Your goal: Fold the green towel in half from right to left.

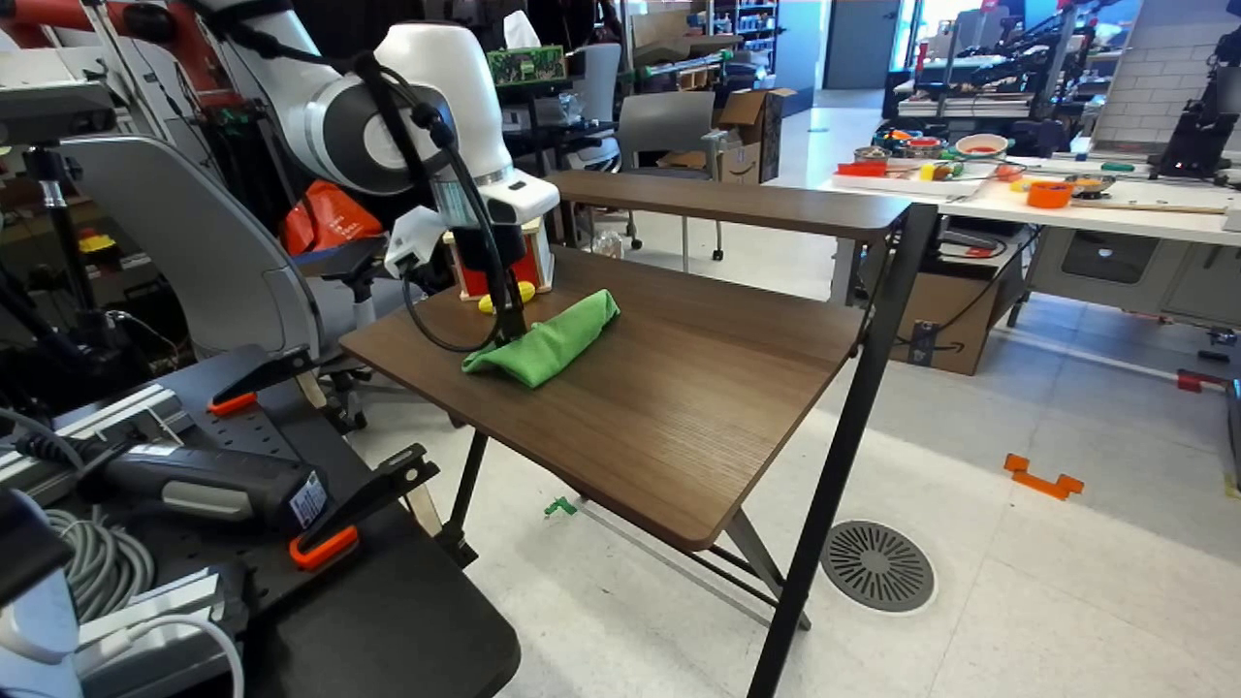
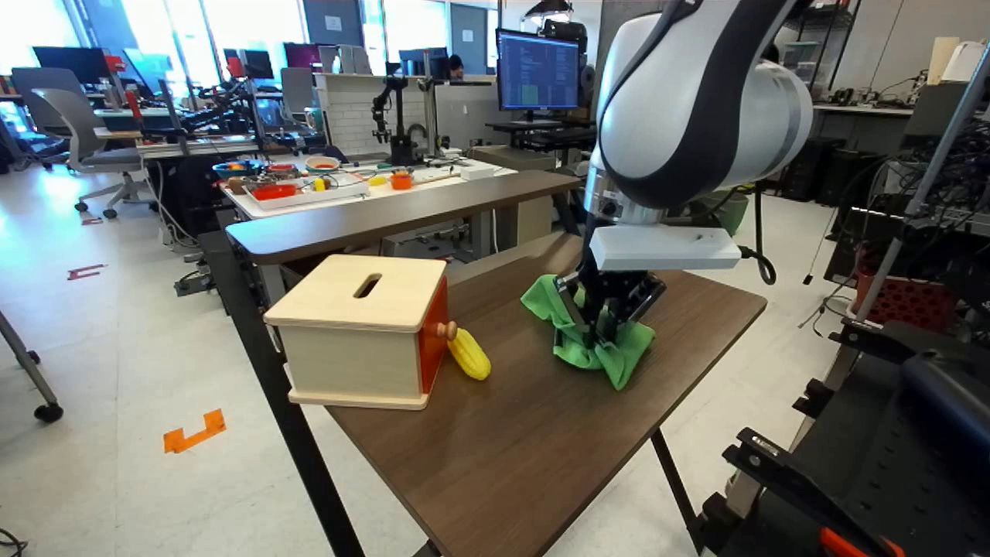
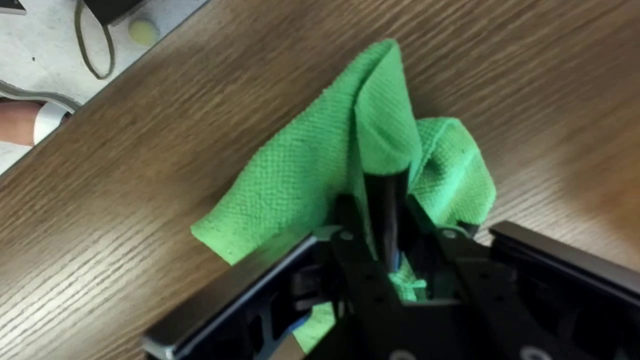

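Deep in the green towel (image 1: pixel 557 344) we find the gripper (image 2: pixel 598 334), pointing downward, its fingers (image 3: pixel 357 245) drawn in close together with material bunched on either side! That looks to us like a pinch on the cloth, though the ends are half buried and we can't make out how much is caught between them. The towel itself lies rumpled on the brown tabletop (image 1: pixel 659 427), near an edge of it in an exterior view. From the wrist view we see it peak just ahead of the fingers, spread flatter toward the left and crumple up on the right. Over the top bends the white arm (image 2: pixel 688 108)! And on the same tabletop, in an exterior view, we've got a wooden box (image 2: pixel 348 356) with a red-orange face (image 2: pixel 431 352) and a round knob (image 2: pixel 446 330), a long yellow object (image 2: pixel 469 356) lying just beside it.
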Robot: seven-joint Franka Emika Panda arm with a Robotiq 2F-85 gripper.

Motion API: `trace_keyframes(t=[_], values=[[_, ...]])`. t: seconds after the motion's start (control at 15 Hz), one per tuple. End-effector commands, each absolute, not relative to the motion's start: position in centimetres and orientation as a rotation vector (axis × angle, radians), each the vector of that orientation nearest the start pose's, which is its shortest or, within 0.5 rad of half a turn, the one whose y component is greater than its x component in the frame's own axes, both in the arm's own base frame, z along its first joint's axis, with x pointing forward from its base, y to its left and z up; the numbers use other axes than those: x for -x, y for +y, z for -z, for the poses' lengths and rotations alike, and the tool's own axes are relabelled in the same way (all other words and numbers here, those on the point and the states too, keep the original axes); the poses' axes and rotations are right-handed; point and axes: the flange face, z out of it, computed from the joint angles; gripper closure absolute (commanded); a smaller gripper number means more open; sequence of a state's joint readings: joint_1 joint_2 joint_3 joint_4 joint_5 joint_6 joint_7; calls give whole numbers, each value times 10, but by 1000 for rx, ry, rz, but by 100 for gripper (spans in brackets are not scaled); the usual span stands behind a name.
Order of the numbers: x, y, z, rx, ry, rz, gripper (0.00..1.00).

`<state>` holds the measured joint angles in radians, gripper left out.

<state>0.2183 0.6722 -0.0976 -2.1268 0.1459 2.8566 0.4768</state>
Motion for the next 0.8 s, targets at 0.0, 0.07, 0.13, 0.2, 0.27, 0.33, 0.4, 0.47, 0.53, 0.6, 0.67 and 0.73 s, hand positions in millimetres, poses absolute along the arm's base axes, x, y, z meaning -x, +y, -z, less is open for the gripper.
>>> trace_keyframes(t=[0.0,0.07,0.13,0.2,0.27,0.33,0.4,0.47,0.53,0.6,0.67,0.73], values=[[-554,49,-155,3020,754,152,42],[-554,44,-171,3023,764,179,35],[-552,37,-189,3021,780,209,27],[-550,31,-205,3012,794,218,20],[-547,23,-216,3012,811,217,12],[-544,16,-222,3037,797,181,5],[-560,23,-203,3016,785,217,22],[-556,17,-213,3023,788,205,15],[-553,13,-220,3026,790,200,6],[-550,12,-222,3027,788,199,5],[-548,13,-221,3029,788,194,5],[-547,13,-220,3030,788,189,5]])
